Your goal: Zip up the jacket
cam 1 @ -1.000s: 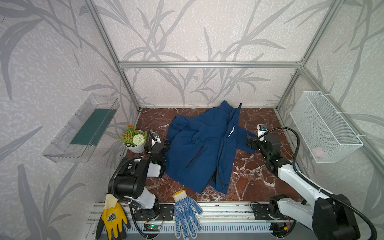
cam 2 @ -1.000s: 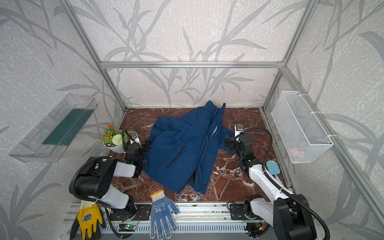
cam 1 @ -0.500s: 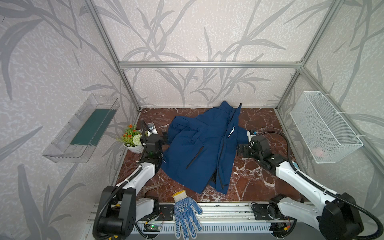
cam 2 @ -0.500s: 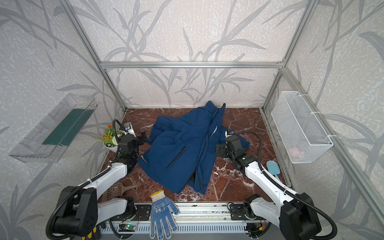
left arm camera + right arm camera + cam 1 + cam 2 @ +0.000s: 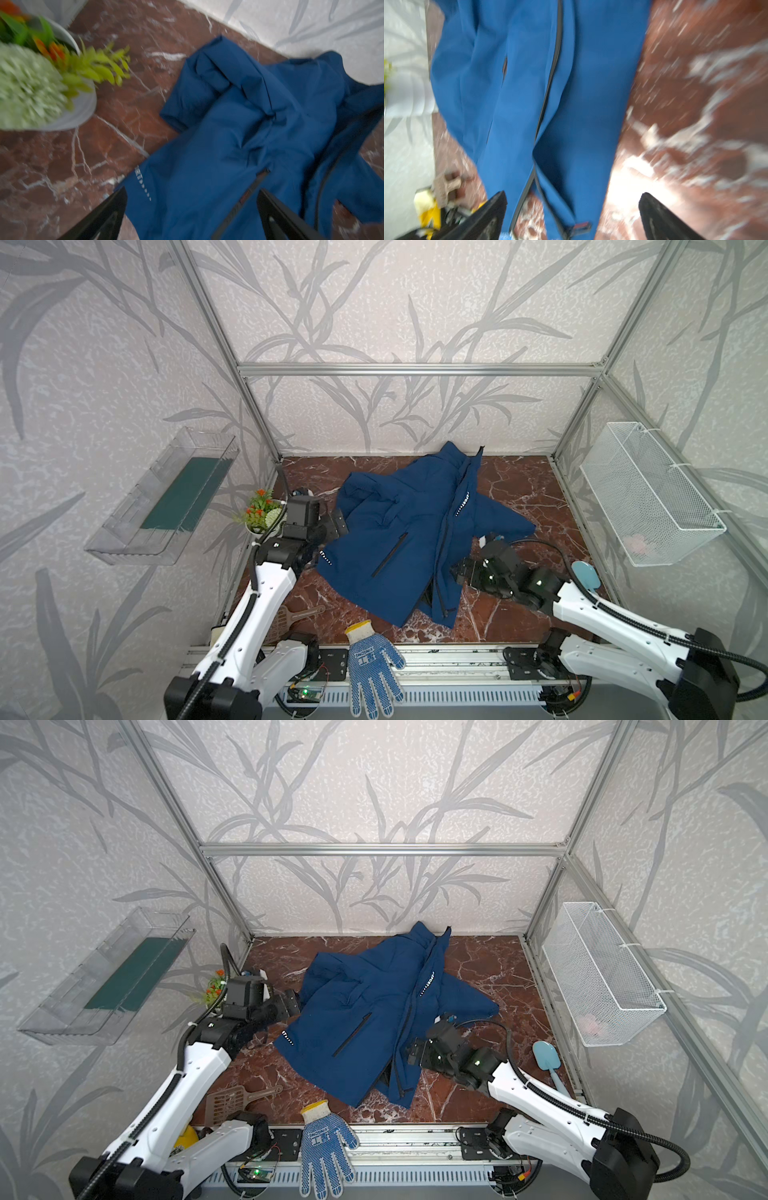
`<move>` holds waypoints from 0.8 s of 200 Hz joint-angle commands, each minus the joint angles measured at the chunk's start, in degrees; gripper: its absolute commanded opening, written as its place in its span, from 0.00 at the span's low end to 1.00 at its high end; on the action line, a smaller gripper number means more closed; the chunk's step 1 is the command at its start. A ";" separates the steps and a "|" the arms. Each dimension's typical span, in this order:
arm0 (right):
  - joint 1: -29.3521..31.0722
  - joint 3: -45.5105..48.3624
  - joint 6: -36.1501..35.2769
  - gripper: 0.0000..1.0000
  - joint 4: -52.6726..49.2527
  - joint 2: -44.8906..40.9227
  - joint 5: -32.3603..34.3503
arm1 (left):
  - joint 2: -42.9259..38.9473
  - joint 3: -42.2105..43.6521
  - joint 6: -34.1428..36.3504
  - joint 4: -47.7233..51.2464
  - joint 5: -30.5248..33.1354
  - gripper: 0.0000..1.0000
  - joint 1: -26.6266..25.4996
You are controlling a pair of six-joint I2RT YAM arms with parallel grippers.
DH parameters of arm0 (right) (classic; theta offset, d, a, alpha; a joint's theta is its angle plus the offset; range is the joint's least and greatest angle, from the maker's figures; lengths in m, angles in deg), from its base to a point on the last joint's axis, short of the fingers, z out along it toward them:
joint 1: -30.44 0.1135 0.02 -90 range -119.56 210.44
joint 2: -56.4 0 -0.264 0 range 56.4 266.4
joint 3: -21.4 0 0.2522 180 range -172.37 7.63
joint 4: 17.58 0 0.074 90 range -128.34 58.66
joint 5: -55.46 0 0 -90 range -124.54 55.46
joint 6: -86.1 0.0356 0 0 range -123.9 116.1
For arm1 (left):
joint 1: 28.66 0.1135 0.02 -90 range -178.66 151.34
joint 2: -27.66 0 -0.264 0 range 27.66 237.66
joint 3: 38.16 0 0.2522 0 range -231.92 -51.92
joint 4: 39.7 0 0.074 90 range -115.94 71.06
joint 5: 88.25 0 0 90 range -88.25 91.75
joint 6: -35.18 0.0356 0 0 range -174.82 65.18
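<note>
1. Position: navy blue fabric jacket [image 5: 399,539] lies on red-brown marble desk [image 5: 519,489] between left hand [image 5: 337,523] and right hand [image 5: 460,572], both open, empty.
2. Risk: pinching cloth, not dark front zipper [image 5: 550,79], could bunch fabric.

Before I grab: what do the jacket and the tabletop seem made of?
Jacket: apparently smooth synthetic shell fabric, matte navy; it creases and folds softly. Tabletop: red-brown marble look with white veins, faint sheen; possibly stone or printed laminate.
</note>
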 commanded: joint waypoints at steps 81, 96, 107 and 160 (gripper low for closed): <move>19.52 -1.21 18.40 1.00 26.39 17.71 -1.65 | -16.35 15.39 -22.00 4.29 -13.29 0.99 -6.97; 19.98 -0.88 19.79 1.00 31.97 21.15 -2.99 | -17.65 17.09 -23.92 3.73 -14.44 0.99 -7.66; 20.52 -0.92 20.62 1.00 34.19 22.92 -3.39 | -18.21 17.80 -24.59 3.84 -14.72 0.99 -8.26; 21.40 0.78 19.87 0.93 45.16 27.25 -1.35 | -18.78 22.09 -28.26 1.64 -18.48 0.98 -10.32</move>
